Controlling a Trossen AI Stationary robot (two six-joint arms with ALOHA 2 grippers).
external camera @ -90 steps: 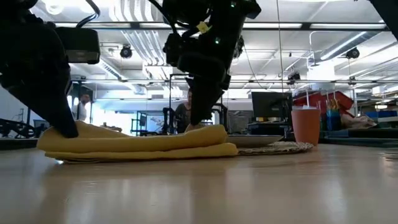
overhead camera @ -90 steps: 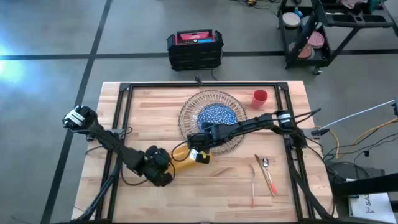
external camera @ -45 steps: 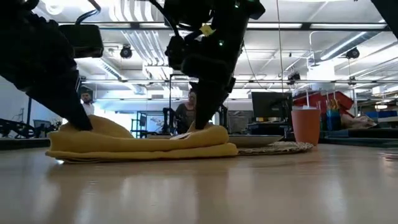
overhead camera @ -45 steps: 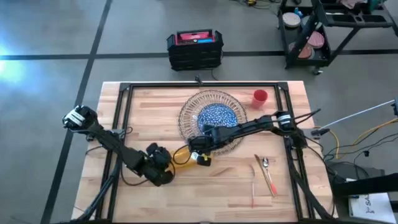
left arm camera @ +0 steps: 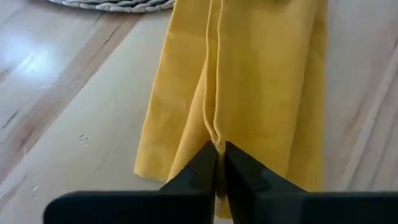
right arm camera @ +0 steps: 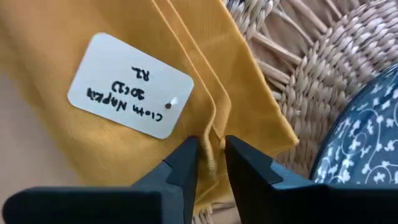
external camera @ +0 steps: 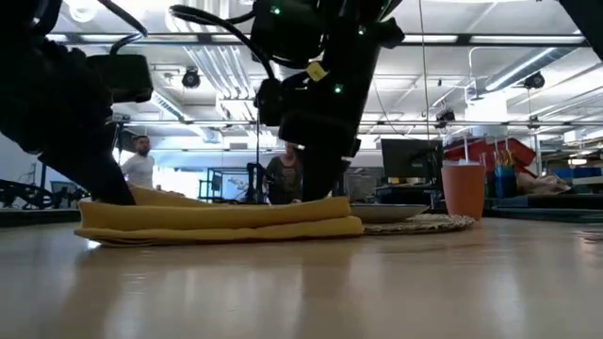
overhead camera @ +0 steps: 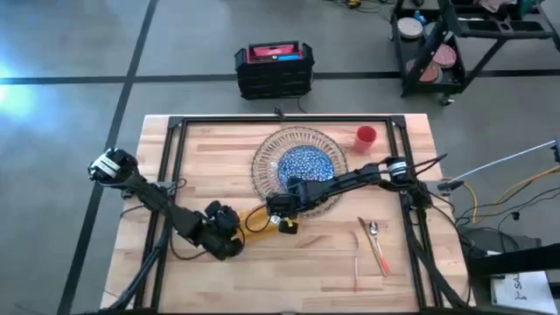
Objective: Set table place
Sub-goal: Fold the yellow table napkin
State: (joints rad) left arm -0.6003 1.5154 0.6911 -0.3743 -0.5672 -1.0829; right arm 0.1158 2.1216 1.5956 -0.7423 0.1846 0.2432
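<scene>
Napkin (overhead camera: 255,219) beside woven charger (overhead camera: 297,164)

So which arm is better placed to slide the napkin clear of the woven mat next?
Probably the left. Its gripper pinches the yellow napkin's fold at the end away from the woven mat; the right gripper grips the end overlapping the mat.

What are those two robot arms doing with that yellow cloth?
Both arms hold the folded yellow napkin on the table. The left pincer pinches one end, and the right pincer pinches the other end, beside the woven mat under the blue plate. The red cup and cutlery are already laid out.
</scene>
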